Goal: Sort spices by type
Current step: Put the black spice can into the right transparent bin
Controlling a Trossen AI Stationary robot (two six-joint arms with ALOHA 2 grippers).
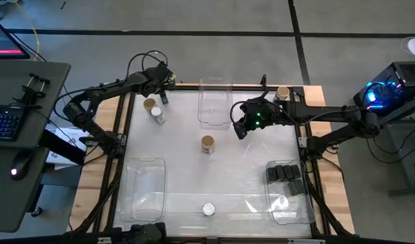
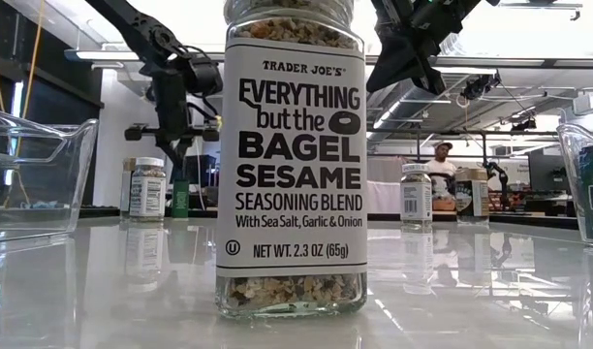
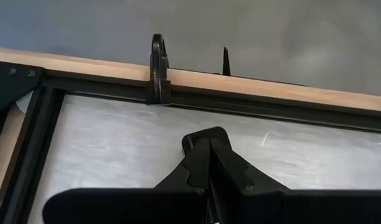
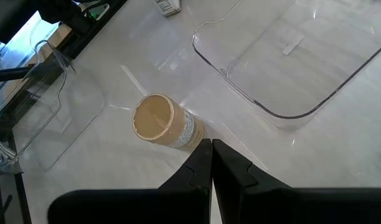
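The right gripper (image 1: 240,129), jaws together and empty, hovers just beside the tan-lidded jar (image 1: 207,144) standing mid-surface, near the far bin (image 1: 215,102). Holding still; before any pick, jaws must part. The left gripper (image 3: 206,155), jaws together, waits beyond that bin's left side.

A jar with a tan lid (image 4: 160,121) stood on the worktop (image 4: 116,186). The right gripper's (image 4: 211,149) fingers (image 4: 200,165) were pressed together just beside it. A clear bin (image 4: 290,62) lay near.

boxes (image 1: 285,177) in right bin (image 1: 291,207) | jar (image 1: 207,144) mid-table | jar (image 1: 208,209) at front edge
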